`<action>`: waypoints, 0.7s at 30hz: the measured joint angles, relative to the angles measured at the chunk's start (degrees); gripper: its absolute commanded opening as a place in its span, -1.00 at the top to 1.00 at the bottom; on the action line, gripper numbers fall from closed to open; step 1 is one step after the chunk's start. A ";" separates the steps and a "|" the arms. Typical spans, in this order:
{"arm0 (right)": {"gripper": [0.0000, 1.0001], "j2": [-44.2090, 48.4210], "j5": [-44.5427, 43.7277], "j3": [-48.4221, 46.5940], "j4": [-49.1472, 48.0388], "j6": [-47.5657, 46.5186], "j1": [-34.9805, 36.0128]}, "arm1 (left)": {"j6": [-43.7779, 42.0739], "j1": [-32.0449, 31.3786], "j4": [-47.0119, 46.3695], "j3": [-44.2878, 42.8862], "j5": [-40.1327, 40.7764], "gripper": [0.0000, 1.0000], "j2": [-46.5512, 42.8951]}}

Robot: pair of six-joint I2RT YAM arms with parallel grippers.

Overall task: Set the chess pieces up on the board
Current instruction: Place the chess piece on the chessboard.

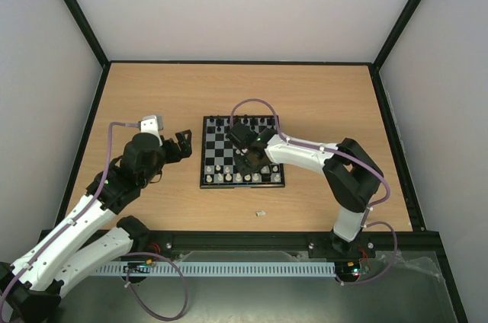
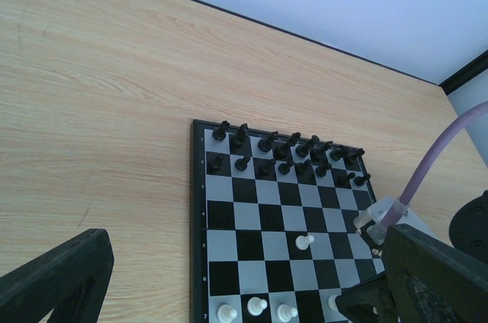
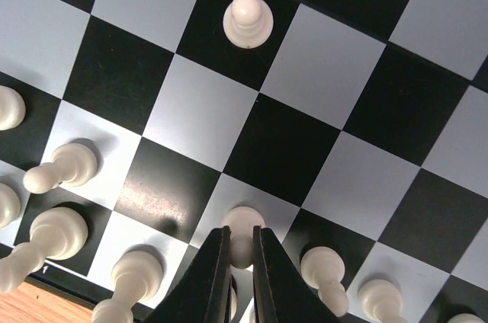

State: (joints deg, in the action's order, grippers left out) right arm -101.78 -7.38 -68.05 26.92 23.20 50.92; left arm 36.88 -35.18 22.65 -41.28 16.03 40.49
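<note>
Right claw (image 3: 242, 239) clenched on the head of a white pawn (image 3: 244, 218), which stands upright among White's near rows on the board (image 3: 191, 121); I cannot tell whether its base is seated on the pale square below or just clear of it; the relation I steer by: a lone white pawn (image 3: 248, 20) stands almost straight ahead of the fingertips, toward the board's middle, well apart from its fellows; I judge it the likely next fetch once this grip is let go; left claw (image 1: 181, 145) gapes wide, holding nothing, over the desk (image 1: 152, 94) just beside the board's left edge, so the right arm is plainly the nearer; black pieces (image 2: 290, 151) stand ranked in the far two rows; one pale piece (image 1: 260, 214) lies off the board on the near desk
</note>
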 measured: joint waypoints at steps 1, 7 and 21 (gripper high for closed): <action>0.85 -0.39 -0.02 0.00 -0.11 0.00 0.00 | 0.00 0.00 0.00 0.00 0.02 -0.99 0.00; 0.43 -0.98 -0.17 0.00 -0.28 0.09 0.02 | 0.00 0.00 0.00 0.00 0.00 -0.99 0.04; 0.36 -0.98 -2.40 -6.67 1.25 -0.35 0.07 | 0.00 0.00 0.00 0.00 0.00 -0.99 0.04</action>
State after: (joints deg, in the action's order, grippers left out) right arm -102.76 -9.78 -74.72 28.16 22.85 50.98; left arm 36.88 -35.18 22.65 -41.28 16.03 40.53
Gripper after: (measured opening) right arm 0.327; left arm 0.995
